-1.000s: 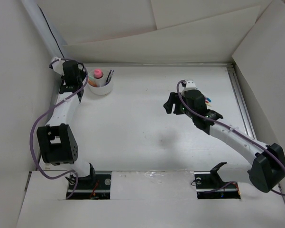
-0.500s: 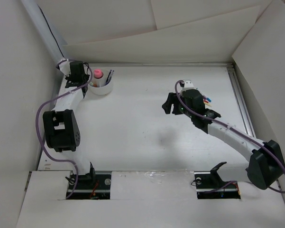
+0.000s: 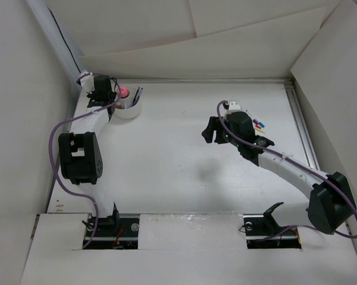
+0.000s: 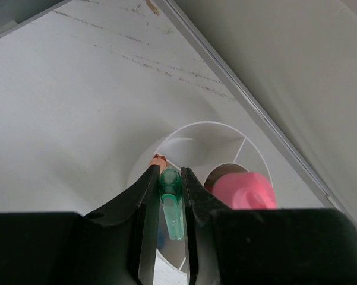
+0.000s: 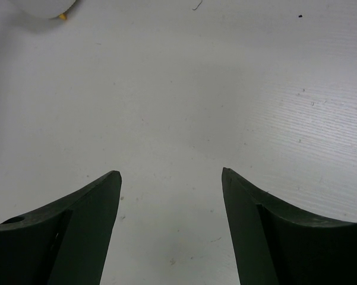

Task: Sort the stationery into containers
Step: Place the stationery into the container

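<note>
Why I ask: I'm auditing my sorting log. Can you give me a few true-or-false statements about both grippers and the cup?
1. The left gripper is shut on a green pen. True.
2. The right gripper holds a blue marker. False: it is open, with only bare table between its fingers.
3. The white cup has inner dividers. True.
4. The pink cap lies on the table outside the cup. False: it sits in one of the cup's compartments.
</note>
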Tool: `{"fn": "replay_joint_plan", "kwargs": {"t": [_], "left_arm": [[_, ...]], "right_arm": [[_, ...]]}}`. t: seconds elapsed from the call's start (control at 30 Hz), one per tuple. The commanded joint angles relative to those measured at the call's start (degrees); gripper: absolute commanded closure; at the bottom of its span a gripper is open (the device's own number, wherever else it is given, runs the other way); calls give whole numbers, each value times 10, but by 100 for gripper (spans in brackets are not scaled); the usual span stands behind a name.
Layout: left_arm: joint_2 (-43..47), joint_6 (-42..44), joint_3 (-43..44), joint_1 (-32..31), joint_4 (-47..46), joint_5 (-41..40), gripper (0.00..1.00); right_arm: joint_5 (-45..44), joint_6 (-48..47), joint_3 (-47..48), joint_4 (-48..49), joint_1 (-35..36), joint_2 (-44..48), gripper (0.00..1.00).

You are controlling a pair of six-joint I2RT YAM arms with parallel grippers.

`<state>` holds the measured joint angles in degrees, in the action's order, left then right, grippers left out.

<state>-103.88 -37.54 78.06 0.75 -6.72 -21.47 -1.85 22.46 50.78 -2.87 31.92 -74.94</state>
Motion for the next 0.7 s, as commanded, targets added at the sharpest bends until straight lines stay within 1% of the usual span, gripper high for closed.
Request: {"fn": "replay_joint_plan", "kwargs": {"t": [0.0, 0.1, 0.13, 0.27, 0.3, 0.43, 0.53, 0.6, 0.67], "left_arm": [[4, 8, 25, 1, -26, -10, 100], [4, 8, 20, 1, -31, -5, 100], [4, 8, 20, -4, -36, -5, 97], [9, 13, 10, -10, -42, -10, 81], [10, 19, 4, -15, -49, -10, 76], [16, 19, 4, -15, -49, -10, 69], [21, 19, 4, -15, -49, -10, 69], [35, 13, 4, -15, -44, -10, 69], [50, 8, -4, -15, -50, -5, 74]], "right_arm": [[5, -5, 8, 34, -3, 2, 26], [11, -10, 3, 34, -3, 2, 26], [11, -10, 3, 34, -3, 2, 26], [11, -10, 3, 34, -3, 2, 26], [11, -10, 3, 34, -3, 2, 26], [11, -10, 3, 34, -3, 2, 26], [11, -10, 3, 34, -3, 9, 26], [-7, -10, 3, 34, -3, 16, 26], [-19, -4, -3, 34, -3, 22, 31]]}}
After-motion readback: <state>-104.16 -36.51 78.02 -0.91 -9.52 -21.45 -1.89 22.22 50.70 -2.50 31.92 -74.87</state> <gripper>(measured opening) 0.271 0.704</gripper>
